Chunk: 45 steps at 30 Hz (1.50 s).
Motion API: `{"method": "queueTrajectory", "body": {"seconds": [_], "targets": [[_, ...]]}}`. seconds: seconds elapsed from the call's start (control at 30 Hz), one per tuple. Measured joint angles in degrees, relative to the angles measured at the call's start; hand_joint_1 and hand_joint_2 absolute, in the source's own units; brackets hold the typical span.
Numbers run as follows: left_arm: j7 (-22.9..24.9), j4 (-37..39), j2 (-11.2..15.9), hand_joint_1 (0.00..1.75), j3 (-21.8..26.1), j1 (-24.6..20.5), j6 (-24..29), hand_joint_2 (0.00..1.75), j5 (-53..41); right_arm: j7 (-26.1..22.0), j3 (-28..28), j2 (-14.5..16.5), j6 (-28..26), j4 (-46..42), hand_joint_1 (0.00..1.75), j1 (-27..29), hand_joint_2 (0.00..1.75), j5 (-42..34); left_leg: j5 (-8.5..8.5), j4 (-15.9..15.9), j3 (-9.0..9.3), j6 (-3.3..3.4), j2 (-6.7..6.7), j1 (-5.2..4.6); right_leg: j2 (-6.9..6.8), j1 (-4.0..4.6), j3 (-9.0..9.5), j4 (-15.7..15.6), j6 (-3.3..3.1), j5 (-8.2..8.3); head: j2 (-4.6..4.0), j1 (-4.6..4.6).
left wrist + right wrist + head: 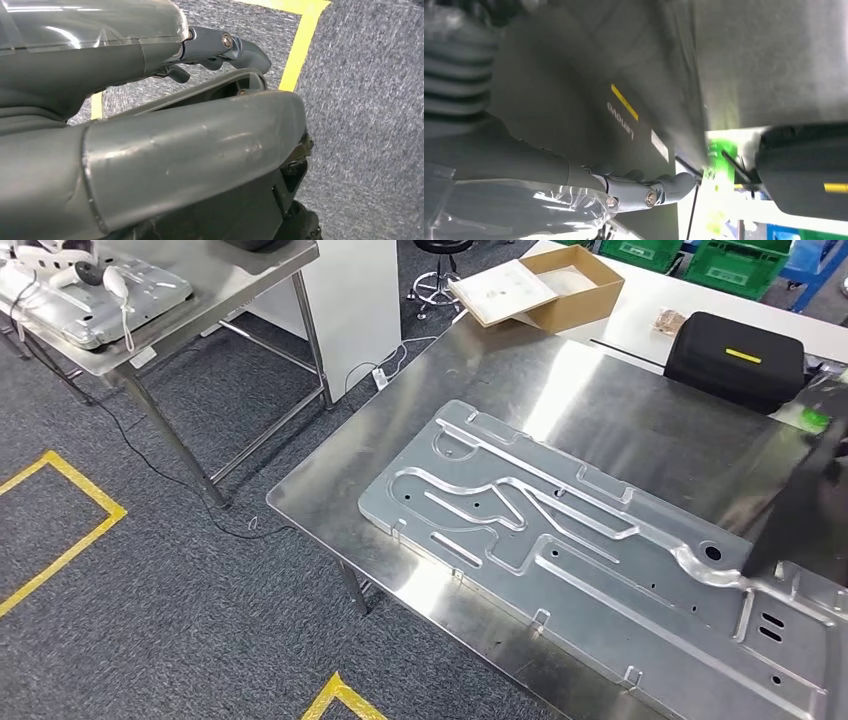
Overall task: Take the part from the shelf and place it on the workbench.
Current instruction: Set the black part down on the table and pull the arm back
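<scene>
The part is a dark flat panel with a yellow stripe and a white label (589,100). My right hand (634,192) holds it along one edge, fingers lying against its face. In the head view the same dark panel (805,500) is blurred at the right edge, tilted above the right end of the steel workbench (560,370). My left hand (150,150) hangs over the grey carpet with nothing in it, fingers loosely extended.
A large stamped silver sheet (560,540) covers much of the workbench. A black case (735,358) and an open cardboard box (545,285) sit on the white table behind. A second steel table (200,290) stands at far left. Yellow floor tape (60,520) marks the carpet.
</scene>
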Motion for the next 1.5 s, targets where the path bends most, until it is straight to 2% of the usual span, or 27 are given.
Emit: {"method": "queueTrajectory", "body": {"seconds": [0.07, 0.13, 0.23, 0.3, 0.4, 0.43, 0.47, 0.5, 0.53, 0.6, 0.67, 0.73, 0.8, 0.87, 0.9, 0.93, 0.97, 1.0, 1.03, 1.1, 1.17, 1.27, 1.3, 1.33, 1.43, 1.47, 1.5], "targets": [[0.04, 0.00, 0.04, 0.00, -0.01, -0.01, 0.08, 0.00, -0.09, -0.90, 0.66, 0.79, -2.99, 0.30, 0.00, 1.73, 1.75, 0.49, 3.99, -7.35, 3.15, 0.44, -0.06, -0.06, 0.22, 0.12, 0.19, 0.04, 0.08, -0.12, 0.00, 0.01], [0.08, 0.00, 0.08, 0.00, -0.02, -0.04, 0.14, 0.00, -0.16, -2.16, 1.10, 1.96, -8.51, 0.33, 0.00, 4.33, 1.75, 1.19, 5.53, -12.52, 5.44, 0.69, -0.13, -0.13, 0.46, 0.34, 0.16, 0.04, 0.45, -0.10, 0.00, 0.02], [0.10, 0.00, 0.10, 0.00, -0.03, -0.10, 0.25, 0.00, -0.29, -3.46, 1.66, 4.44, -17.43, 0.03, 0.00, 9.09, 1.75, 2.45, 5.77, -14.12, 6.25, 1.17, -0.05, -0.06, 0.69, 0.36, 0.37, -0.45, 1.39, 0.18, 0.00, 0.02], [0.03, 0.00, 0.07, 0.00, -0.03, -0.20, 0.37, 0.00, -0.31, -4.05, 1.80, 5.74, -21.70, -0.30, 0.00, 12.19, 1.75, 3.03, 6.36, -15.06, 6.72, 1.83, -0.06, 0.21, 0.54, 0.26, -0.08, 1.05, 1.85, -1.13, 0.00, 0.04], [-0.02, 0.00, 0.07, 0.00, -0.03, -0.10, 0.59, 0.00, -0.30, -4.72, 1.80, 7.93, -25.57, -0.71, 0.00, 16.26, 1.75, 3.64, 6.69, -15.46, 6.87, 2.25, -0.14, 0.24, 0.42, 0.02, -4.16, 9.96, 2.29, -5.79, 0.00, 0.06], [-0.02, 0.00, 0.08, 0.00, -0.03, -0.03, 0.63, 0.00, -0.30, -5.07, 1.80, 8.65, -26.49, -0.98, 0.00, 17.68, 1.75, 4.18, 6.69, -15.41, 6.85, 2.27, -0.13, 0.20, 0.40, -0.09, -5.29, 12.33, 2.43, -6.47, 0.00, 0.06], [-0.02, 0.00, 0.09, 0.00, -0.03, 0.02, 0.66, 0.00, -0.33, -5.44, 1.83, 9.29, -27.68, -1.50, 0.00, 19.13, 1.75, 5.16, 6.66, -15.33, 6.82, 2.23, -0.12, 0.16, 0.37, -0.19, -5.56, 12.94, 2.52, -6.16, 0.00, 0.05], [-0.01, 0.00, 0.09, 0.00, -0.03, 0.08, 0.69, 0.00, -0.39, -5.74, 1.94, 9.86, -29.08, -2.21, 0.00, 20.33, 1.75, 6.49, 6.60, -15.22, 6.80, 2.15, -0.12, 0.14, 0.34, -0.27, -4.84, 11.62, 2.56, -4.94, 0.00, 0.05], [0.01, 0.00, 0.10, 0.00, -0.03, 0.12, 0.73, 0.00, -0.45, -5.87, 2.16, 10.41, -30.35, -3.01, 0.00, 21.13, 1.75, 8.00, 6.50, -15.07, 6.81, 2.00, -0.07, 0.13, 0.30, -0.32, -3.19, 8.57, 2.55, -3.15, 0.00, 0.05], [0.06, 0.00, 0.11, 0.00, -0.03, 0.10, 0.79, 0.00, -0.59, -5.75, 2.82, 11.59, -31.76, -4.37, 0.00, 21.81, 1.75, 10.39, 6.20, -14.72, 6.83, 1.52, 0.13, 0.06, 0.20, -0.09, 0.33, 1.87, 2.21, -0.77, 0.00, 0.04], [0.11, 0.00, 0.12, 0.00, -0.03, 0.02, 0.79, 0.00, -0.69, -5.52, 3.34, 12.58, -31.89, -5.28, 0.00, 22.02, 1.75, 11.34, 6.06, -14.57, 6.88, 0.88, 0.29, 0.07, 0.24, 0.46, 1.74, -0.90, 1.52, -0.44, 0.00, 0.04], [0.13, 0.00, 0.13, 0.00, -0.03, 0.02, 0.79, 0.00, -0.73, -5.41, 3.60, 13.14, -31.89, -5.94, 0.00, 22.13, 1.75, 11.55, 6.03, -14.56, 6.96, 0.22, 0.29, 0.22, 0.32, 0.68, 1.92, -1.21, 0.71, -0.18, 0.00, 0.04], [0.14, 0.00, 0.16, 0.00, -0.03, 0.11, 0.80, 0.00, -0.74, -5.37, 3.75, 13.56, -31.86, -6.34, 0.00, 22.16, 1.75, 11.61, 4.69, -12.92, 6.38, -0.35, 0.26, 0.39, 0.14, 0.54, 2.23, -1.80, -0.09, 0.22, 0.00, 0.02], [0.14, 0.00, 0.19, 0.00, -0.03, 0.20, 0.80, 0.00, -0.79, -5.33, 3.96, 13.98, -31.83, -6.61, 0.00, 22.19, 1.75, 11.67, 1.27, -7.56, 4.12, -0.79, 0.23, 0.56, -0.08, 0.50, 2.29, -2.13, -0.66, 0.50, 0.00, -0.02], [0.14, 0.00, 0.19, 0.00, -0.03, 0.24, 0.80, 0.00, -0.85, -5.31, 4.07, 14.14, -31.79, -6.66, 0.00, 22.21, 1.75, 11.69, -0.54, -4.00, 2.57, -0.98, 0.23, 0.64, -0.13, 0.52, 2.19, -2.11, -0.80, 0.55, 0.00, -0.04], [0.14, 0.00, 0.19, 0.00, -0.03, 0.30, 0.80, 0.00, -0.91, -5.31, 4.17, 14.26, -31.72, -6.69, 0.00, 22.21, 1.75, 11.73, -1.62, -1.18, 1.40, -1.17, 0.23, 0.75, -0.15, 0.55, 2.09, -2.08, -0.83, 0.58, 0.00, -0.03], [0.14, 0.00, 0.19, 0.00, -0.03, 0.37, 0.80, 0.00, -0.97, -5.35, 4.24, 14.35, -31.60, -6.69, 0.00, 22.22, 1.75, 11.85, -1.71, 0.07, 1.01, -1.36, 0.24, 0.89, -0.16, 0.55, 2.03, -2.02, -0.82, 0.61, 0.00, -0.04], [0.14, 0.00, 0.20, 0.00, -0.03, 0.44, 0.80, 0.00, -1.00, -5.45, 4.28, 14.43, -31.46, -6.68, 0.00, 22.20, 1.75, 12.06, -0.83, -0.60, 1.58, -1.51, 0.24, 1.07, -0.15, 0.52, 1.97, -1.91, -0.78, 0.62, 0.00, -0.03], [0.14, 0.00, 0.21, 0.00, -0.03, 0.47, 0.80, 0.00, -0.99, -5.56, 4.29, 14.49, -31.46, -6.67, 0.00, 22.16, 1.75, 12.24, 0.82, -3.24, 3.14, -1.62, 0.25, 1.27, -0.13, 0.47, 1.94, -1.74, -0.69, 0.60, 0.00, -0.04], [0.10, 0.00, 0.25, 0.00, -0.02, 0.44, 0.84, 0.87, -0.85, -5.73, 4.12, 14.51, -32.48, -6.72, 0.00, 22.23, 1.75, 12.01, 3.42, -10.26, 6.92, -1.62, 0.19, 1.46, -0.04, 0.48, 1.72, -1.16, -0.20, 0.43, 0.00, -0.04], [0.01, 0.00, 0.26, 0.00, -0.01, 0.41, 0.95, 1.75, -0.55, -5.70, 3.28, 14.35, -34.69, -7.56, 0.00, 23.23, 1.75, 10.96, 4.07, -13.68, 8.57, -1.09, 0.07, 1.28, 0.06, 0.58, 1.43, -0.82, 0.60, 0.42, 0.00, 0.01], [-0.34, 0.00, 0.26, 0.00, 0.08, 0.56, 1.26, 1.75, 0.00, -5.65, 0.07, 14.09, -38.95, -12.03, 0.00, 27.45, 1.75, 7.96, 4.59, -14.19, 8.44, 0.22, 0.00, 0.92, 0.08, 0.26, 1.24, -0.87, 1.71, 0.56, 0.00, 0.01], [-0.46, 0.00, 0.26, 0.00, 0.16, 0.57, 1.41, 1.75, 0.20, -5.64, -1.69, 14.05, -40.19, -14.38, 0.00, 29.23, 1.75, 6.79, 4.85, -14.47, 8.44, 0.67, 0.02, 0.91, 0.07, 0.11, 0.84, -0.10, 1.96, -0.11, 0.00, 0.02], [-0.54, 0.00, 0.26, 0.00, 0.26, 0.54, 1.53, 1.75, 0.34, -5.61, -3.65, 14.02, -41.03, -16.95, 0.00, 30.92, 1.75, 5.76, 5.09, -14.75, 8.42, 1.07, 0.06, 0.94, 0.10, 0.02, -0.01, 1.72, 2.12, -1.41, 0.00, 0.03], [-0.56, 0.00, 0.25, 0.00, 0.64, 0.53, 1.72, 1.75, 0.65, -5.58, -8.78, 14.01, -41.42, -24.17, 0.00, 35.11, 1.75, 3.50, 5.27, -14.91, 8.19, 1.52, 0.21, 0.70, 0.14, -0.03, -4.60, 11.55, 2.36, -6.35, 0.00, 0.02], [-0.57, 0.00, 0.26, 0.00, 0.78, 0.56, 1.73, 1.75, 0.68, -5.70, -10.26, 14.02, -41.18, -26.30, 0.00, 36.39, 1.75, 2.74, 5.25, -14.89, 8.16, 1.53, 0.23, 0.62, 0.13, -0.05, -5.50, 13.49, 2.41, -6.67, 0.00, 0.03], [-0.58, 0.00, 0.26, 0.00, 0.91, 0.58, 1.73, 1.75, 0.72, -5.92, -11.73, 14.02, -40.94, -28.26, 0.00, 37.49, 1.75, 1.96, 5.23, -14.86, 8.15, 1.53, 0.23, 0.58, 0.12, -0.08, -5.46, 13.46, 2.42, -5.94, 0.00, 0.02]]}}
